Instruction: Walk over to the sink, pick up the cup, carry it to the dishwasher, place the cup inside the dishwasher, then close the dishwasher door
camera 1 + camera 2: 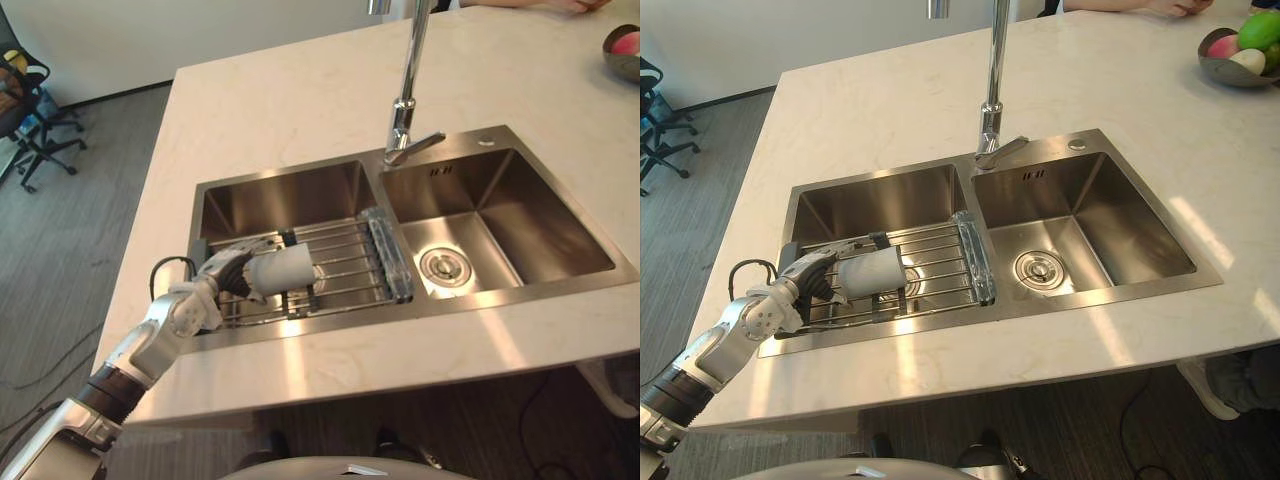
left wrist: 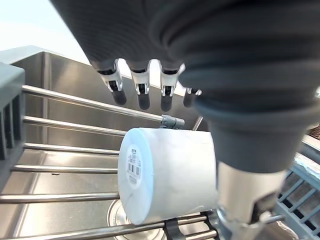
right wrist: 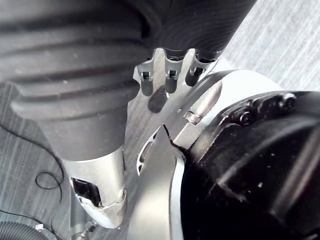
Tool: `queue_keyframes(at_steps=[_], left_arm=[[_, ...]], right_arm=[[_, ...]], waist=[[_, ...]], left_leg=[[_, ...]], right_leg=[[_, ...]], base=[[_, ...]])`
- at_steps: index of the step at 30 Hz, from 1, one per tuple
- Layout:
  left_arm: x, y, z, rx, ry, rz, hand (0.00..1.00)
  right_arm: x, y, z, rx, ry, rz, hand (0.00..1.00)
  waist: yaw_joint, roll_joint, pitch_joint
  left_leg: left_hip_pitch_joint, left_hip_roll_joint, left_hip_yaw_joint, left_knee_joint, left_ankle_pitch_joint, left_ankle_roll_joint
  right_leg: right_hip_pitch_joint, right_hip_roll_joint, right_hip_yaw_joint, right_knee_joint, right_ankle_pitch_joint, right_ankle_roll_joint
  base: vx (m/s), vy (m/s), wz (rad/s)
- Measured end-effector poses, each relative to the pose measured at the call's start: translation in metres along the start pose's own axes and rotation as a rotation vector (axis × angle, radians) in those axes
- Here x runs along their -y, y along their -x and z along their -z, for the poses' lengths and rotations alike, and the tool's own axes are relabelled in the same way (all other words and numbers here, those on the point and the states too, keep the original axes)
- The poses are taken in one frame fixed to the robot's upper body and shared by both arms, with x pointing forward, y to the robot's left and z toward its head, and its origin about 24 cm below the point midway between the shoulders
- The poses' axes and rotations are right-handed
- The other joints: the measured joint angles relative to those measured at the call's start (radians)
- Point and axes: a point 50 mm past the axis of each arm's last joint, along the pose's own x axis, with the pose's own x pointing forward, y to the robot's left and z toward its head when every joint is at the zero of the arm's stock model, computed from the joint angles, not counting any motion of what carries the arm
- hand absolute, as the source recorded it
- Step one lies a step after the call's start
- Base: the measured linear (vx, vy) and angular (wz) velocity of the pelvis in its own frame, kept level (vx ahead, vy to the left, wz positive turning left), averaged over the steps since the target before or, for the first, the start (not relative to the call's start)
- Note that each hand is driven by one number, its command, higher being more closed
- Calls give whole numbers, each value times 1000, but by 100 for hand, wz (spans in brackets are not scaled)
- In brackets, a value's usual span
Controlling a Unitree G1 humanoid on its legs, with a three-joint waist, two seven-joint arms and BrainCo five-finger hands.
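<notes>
A white cup (image 1: 283,270) lies on its side on a wire rack (image 1: 352,252) in the left basin of the steel double sink (image 1: 300,330). My left hand (image 1: 226,272) reaches into that basin from the left and meets the cup's near end. In the left wrist view the fingers (image 2: 142,92) stretch straight over the cup (image 2: 165,175) and the thumb (image 2: 245,200) stands beside it, not closed round it. In the right wrist view my right hand (image 3: 170,75) hangs low at my side with relaxed fingers and holds nothing.
A tall faucet (image 1: 408,90) rises between the two basins. The right basin (image 1: 1080,230) has a drain (image 1: 1037,268). A bowl of fruit (image 1: 1240,55) sits at the far right of the pale counter. An office chair (image 1: 30,110) stands on the floor at the left.
</notes>
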Motion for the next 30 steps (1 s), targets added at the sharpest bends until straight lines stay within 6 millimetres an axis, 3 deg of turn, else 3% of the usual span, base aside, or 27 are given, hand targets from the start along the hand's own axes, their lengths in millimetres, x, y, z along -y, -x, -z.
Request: queue_keyframes(at_steps=[11, 21, 30], left_arm=[[5, -1, 0, -9, 8, 11, 0], [13, -2, 13, -89, 18, 37, 0], [17, -4, 11, -86, 26, 39, 0]], right_arm=[[0, 0, 1, -4, -16, -1, 0], [1, 0, 2, -6, -48, 12, 0], [0, 0, 3, -16, -64, 10, 0]], waist=[[-17, 0, 0], [-27, 1, 0], [-35, 6, 3]], left_leg=[[0, 2, 7, 0, 0, -1], [1, 4, 29, 1, -1, -6], [7, 4, 38, 3, -2, -28]], right_leg=[[-5, 1, 9, 0, 3, -1], [-16, 0, 28, 0, 7, -1], [-21, -7, 44, 0, 7, -1]], base=[[0, 0, 0], [-3, 2, -6], [-9, 5, -4]])
